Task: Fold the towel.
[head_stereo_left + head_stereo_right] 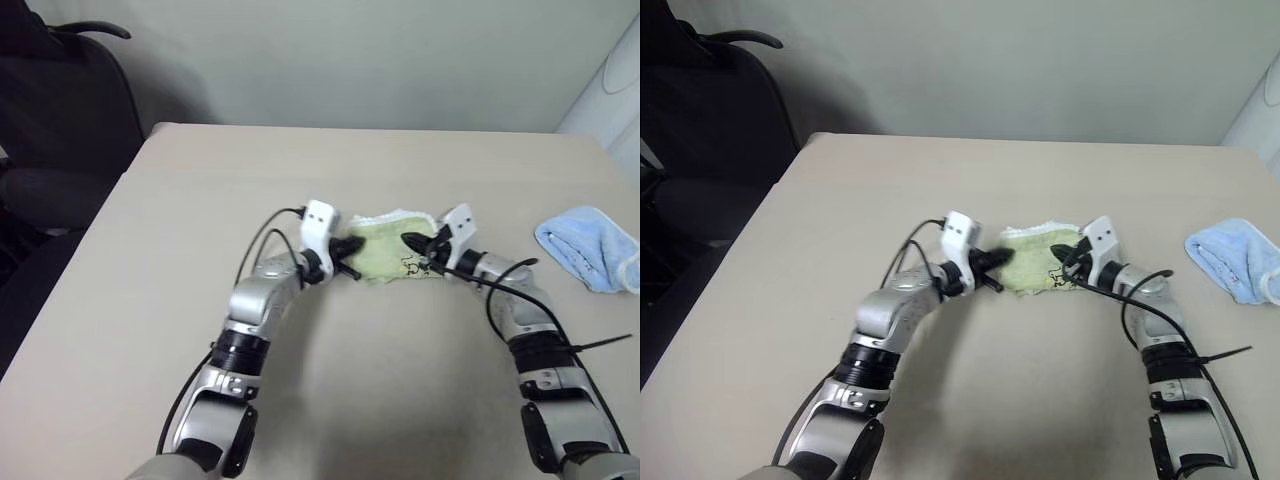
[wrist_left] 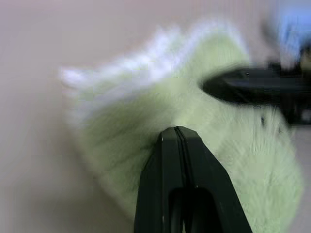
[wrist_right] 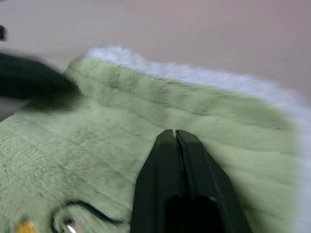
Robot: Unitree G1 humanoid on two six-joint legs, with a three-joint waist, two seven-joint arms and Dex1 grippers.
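Two hands meet at the towel [image 1: 385, 252], which lies folded near the middle of the table [image 1: 350, 160]. The towel is light green terry cloth, folded into a compact, fairly flat piece with soft ridges across its upper surface. A white stitched edging runs along its far side, and a small dark printed emblem [image 1: 412, 265] shows near the end by the right hand. The left hand [image 1: 350, 250] reaches in from the towel's left end; in the left wrist view its two black fingers [image 2: 170, 160] are pressed together, tips against the green pile, though a pinched fold cannot be confirmed. The right hand [image 1: 418, 248] comes in from the towel's right end; in the right wrist view its fingers [image 3: 167, 155] stand nearly together, tips resting on the cloth. A light blue cloth [image 1: 592, 248] with white edging lies well apart, toward the table's right edge.
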